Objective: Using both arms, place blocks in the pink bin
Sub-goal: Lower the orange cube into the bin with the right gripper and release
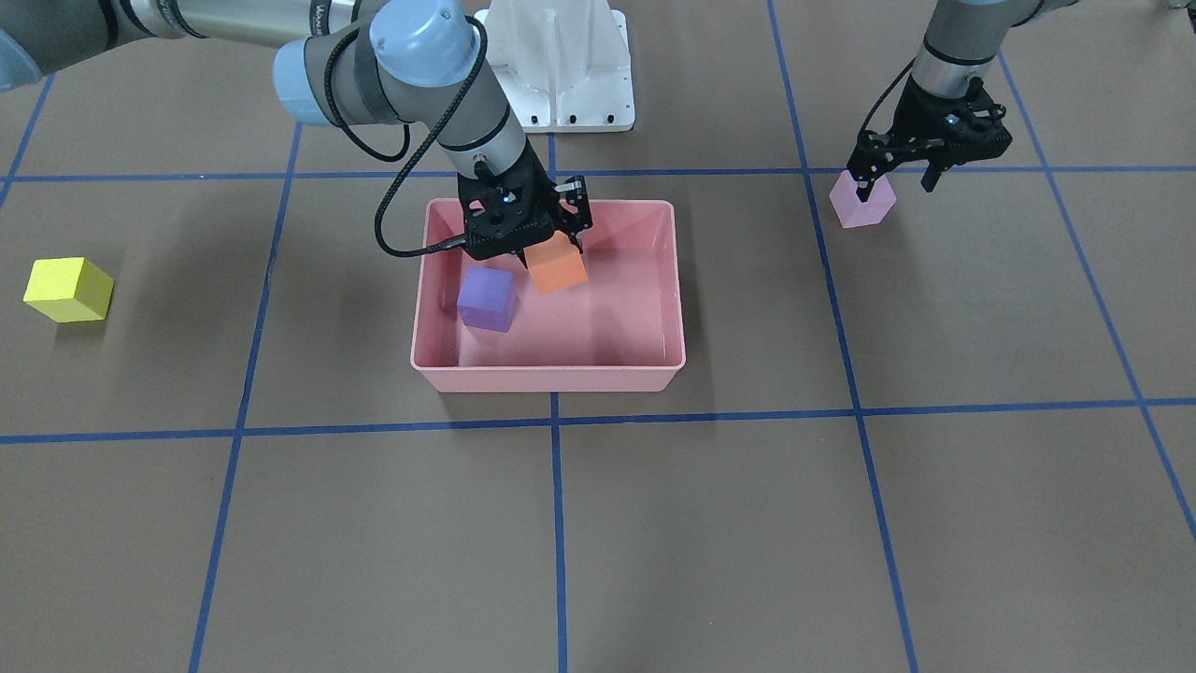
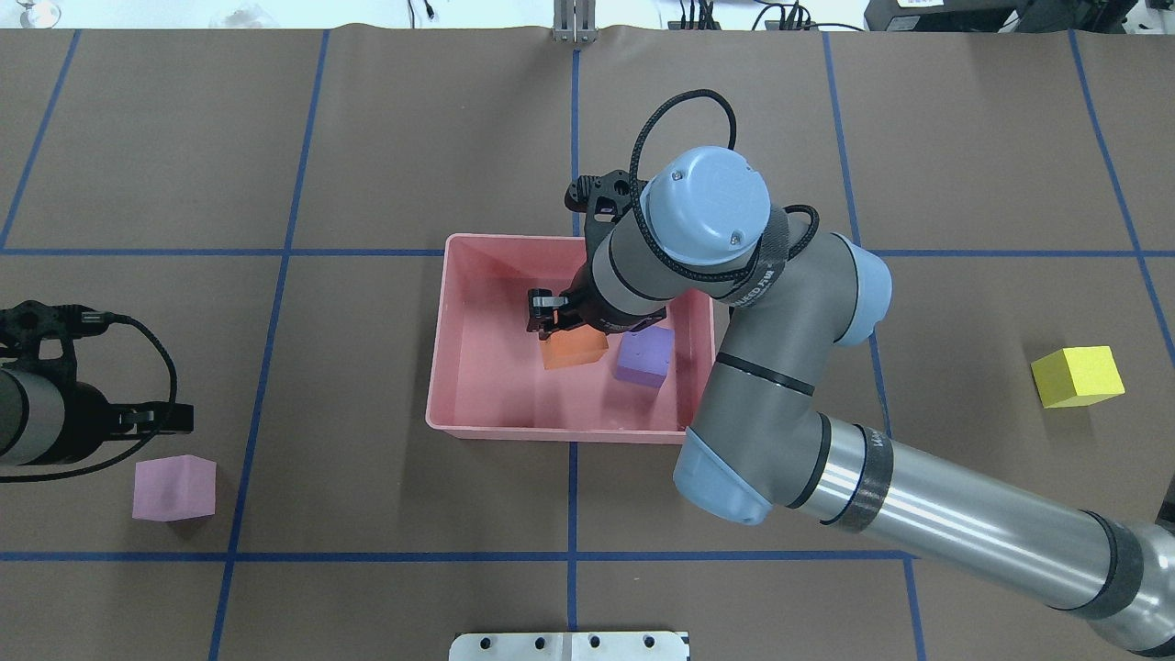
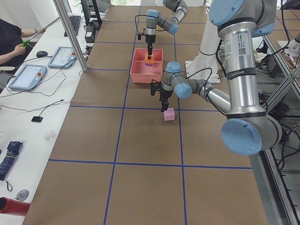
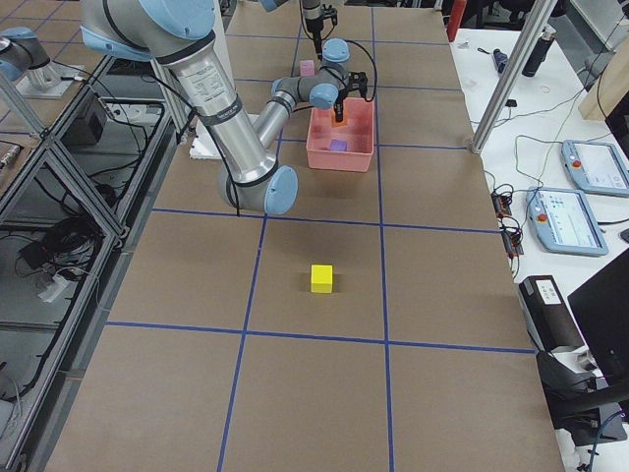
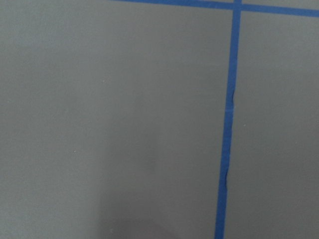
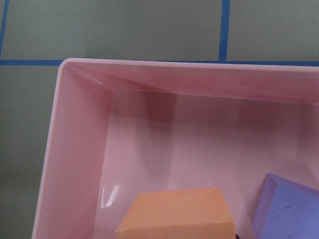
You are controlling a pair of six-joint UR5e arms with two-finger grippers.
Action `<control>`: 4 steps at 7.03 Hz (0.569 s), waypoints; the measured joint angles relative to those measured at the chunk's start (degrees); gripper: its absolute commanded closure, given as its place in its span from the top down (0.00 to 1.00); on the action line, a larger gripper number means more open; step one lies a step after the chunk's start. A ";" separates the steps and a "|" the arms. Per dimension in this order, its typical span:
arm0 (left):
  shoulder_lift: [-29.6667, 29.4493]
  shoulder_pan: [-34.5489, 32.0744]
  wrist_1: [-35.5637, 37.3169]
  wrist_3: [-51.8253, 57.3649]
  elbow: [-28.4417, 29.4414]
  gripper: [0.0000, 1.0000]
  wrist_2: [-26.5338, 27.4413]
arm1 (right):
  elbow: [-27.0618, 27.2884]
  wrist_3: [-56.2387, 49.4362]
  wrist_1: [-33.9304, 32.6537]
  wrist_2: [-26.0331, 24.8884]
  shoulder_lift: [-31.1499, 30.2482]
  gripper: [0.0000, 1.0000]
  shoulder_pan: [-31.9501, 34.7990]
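The matte orange block [image 1: 558,268] (a plain cube, so no long axis) sits clamped between the right gripper's [image 1: 542,248] closed fingers, at about rim height in the pink bin [image 1: 547,377] just beside the purple block [image 1: 487,299], its edges turned slightly askew to the bin walls. The left gripper [image 1: 895,185] hangs spread open over the light pink block [image 1: 864,207] on the table [image 1: 280,523].

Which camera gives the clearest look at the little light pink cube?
The overhead exterior view: the light pink cube sits whole and unblocked on the table. The front-facing view has the left gripper overlapping its top; both side views show it small, and neither wrist camera shows it.
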 measured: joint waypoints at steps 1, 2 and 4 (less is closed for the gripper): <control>0.37 2.12 -0.57 -0.99 0.55 1.00 1.34 | -0.62 0.00 0.66 -0.38 0.01 0.00 -0.18; 0.48 3.90 -0.76 -1.94 0.88 1.00 2.34 | -0.91 0.00 0.94 -0.55 0.03 0.00 -0.31; 0.48 6.31 -0.85 -2.82 1.90 1.00 3.59 | -1.25 0.00 1.14 -0.73 0.20 0.00 -0.51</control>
